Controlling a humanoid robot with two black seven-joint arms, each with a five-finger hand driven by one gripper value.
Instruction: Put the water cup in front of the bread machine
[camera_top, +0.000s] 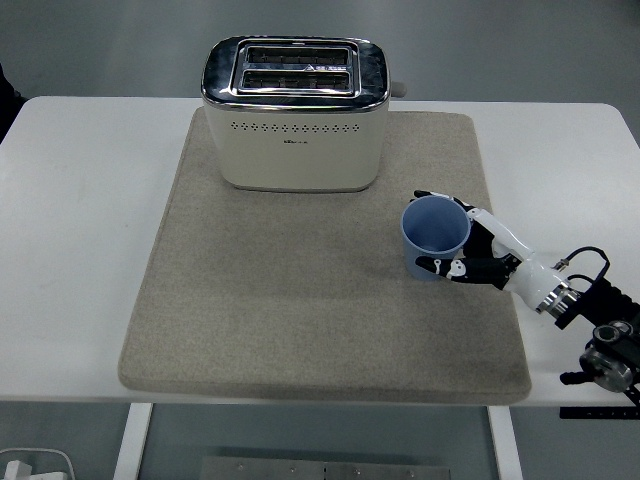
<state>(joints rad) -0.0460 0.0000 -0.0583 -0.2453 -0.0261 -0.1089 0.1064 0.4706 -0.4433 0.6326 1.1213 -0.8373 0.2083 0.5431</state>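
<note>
One toaster (296, 113) — cream body, chrome top, with two slots. One blue cup (435, 237). One grey mat (300, 300) on one white table (80, 230). One robot hand (483, 253) in view — the right one, fingers around the cup. At the bottom left corner, one pale object (30, 465) below the table, too cropped to identify.

Pale blue plastic water cup (436, 236) sitting on a beige-grey felt mat (300, 300). Cream-bodied bread machine (296, 113) showing a chrome top and a dotted row across its front. White table (80, 200) lying underneath. Black-and-white right hand (478, 256).
</note>
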